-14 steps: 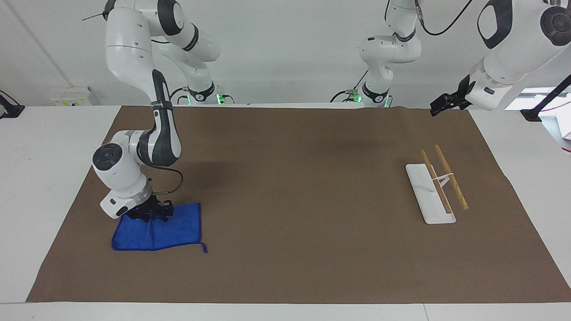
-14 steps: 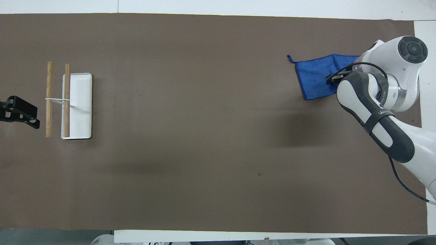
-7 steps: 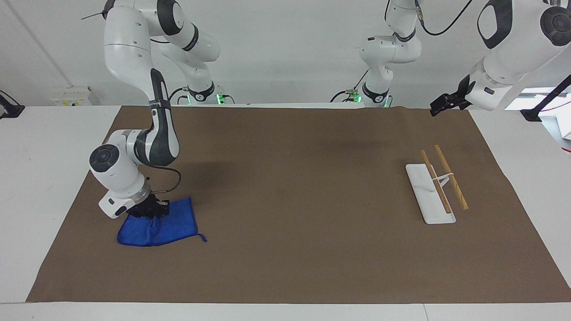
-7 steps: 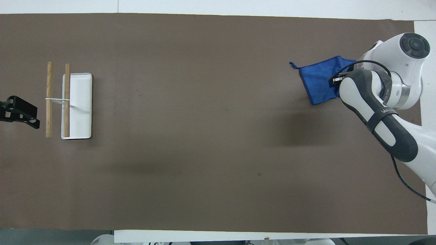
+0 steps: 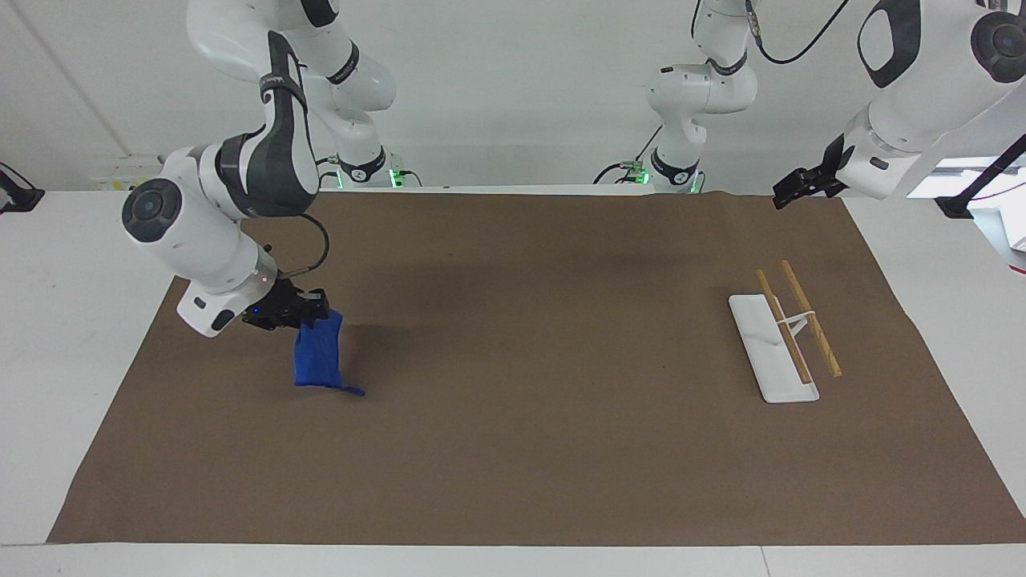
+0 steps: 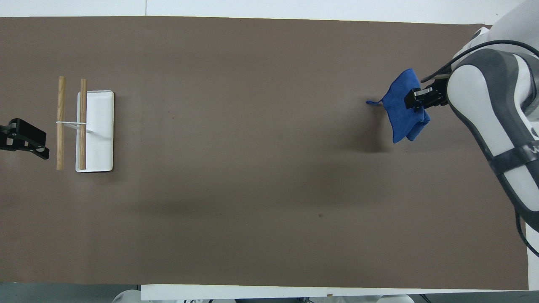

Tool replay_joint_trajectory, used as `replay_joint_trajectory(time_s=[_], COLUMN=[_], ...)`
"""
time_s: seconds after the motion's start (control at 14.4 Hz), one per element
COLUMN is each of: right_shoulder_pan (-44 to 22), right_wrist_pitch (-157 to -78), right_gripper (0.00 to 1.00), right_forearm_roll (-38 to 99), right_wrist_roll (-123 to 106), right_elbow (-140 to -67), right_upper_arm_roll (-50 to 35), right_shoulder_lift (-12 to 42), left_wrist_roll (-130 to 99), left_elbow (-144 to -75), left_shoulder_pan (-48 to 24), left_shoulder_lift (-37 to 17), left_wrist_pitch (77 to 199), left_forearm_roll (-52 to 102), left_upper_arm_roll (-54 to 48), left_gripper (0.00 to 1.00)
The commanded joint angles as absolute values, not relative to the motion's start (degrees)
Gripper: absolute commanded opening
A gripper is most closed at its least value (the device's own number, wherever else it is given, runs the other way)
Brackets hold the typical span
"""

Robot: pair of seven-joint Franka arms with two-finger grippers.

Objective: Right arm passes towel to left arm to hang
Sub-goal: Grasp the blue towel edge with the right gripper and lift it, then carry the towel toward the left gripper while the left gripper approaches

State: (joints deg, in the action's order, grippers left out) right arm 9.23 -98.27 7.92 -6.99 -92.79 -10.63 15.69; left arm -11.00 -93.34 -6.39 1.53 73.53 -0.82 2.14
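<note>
Lifted: right end effector (image 5: 309,308) w/ towel (image 5: 318,361) dangling, wrist tilted.

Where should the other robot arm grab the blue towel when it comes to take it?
Probably the lower part of the towel, coming in from the rack's end of the table. The right pincer pinches the top edge, so the cloth hangs folded and narrow over the mat, its lower part bare. The left pincer waits up beside the rack's end, so that side lies open to it.
</note>
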Motion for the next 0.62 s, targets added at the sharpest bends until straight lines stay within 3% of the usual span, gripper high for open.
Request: replay_joint_trajectory(time_s=[0.0,0.35,0.55], right_shoulder_pan=[8.7,0.1,-4.2], right_wrist_pitch=[-95.3,-95.8,-100.4], right_gripper=[0.01,0.02,0.02], right_forearm_roll=[17.0,35.0,42.0], right_wrist_roll=[-1.6,24.7,34.2], right_elbow=[-94.0,-94.5,-95.0], right_upper_arm_roll=[-11.3,-11.3,-11.3], right_shoulder_lift=[13.6,12.2,12.2], left_wrist_roll=[-10.6,-15.5,-26.8], left_elbow=[-95.1,-96.8,-104.9], left_shoulder_pan=[-6.5,-15.5,-19.8], left_shoulder_lift=[2.8,3.2,5.8], left_wrist_pitch=[75.0,95.9,109.3], left_forearm_roll=[-1.5,-0.6,5.5], left_upper_arm_roll=[2.3,1.1,1.1], left_gripper=[1.00,1.00,1.00])
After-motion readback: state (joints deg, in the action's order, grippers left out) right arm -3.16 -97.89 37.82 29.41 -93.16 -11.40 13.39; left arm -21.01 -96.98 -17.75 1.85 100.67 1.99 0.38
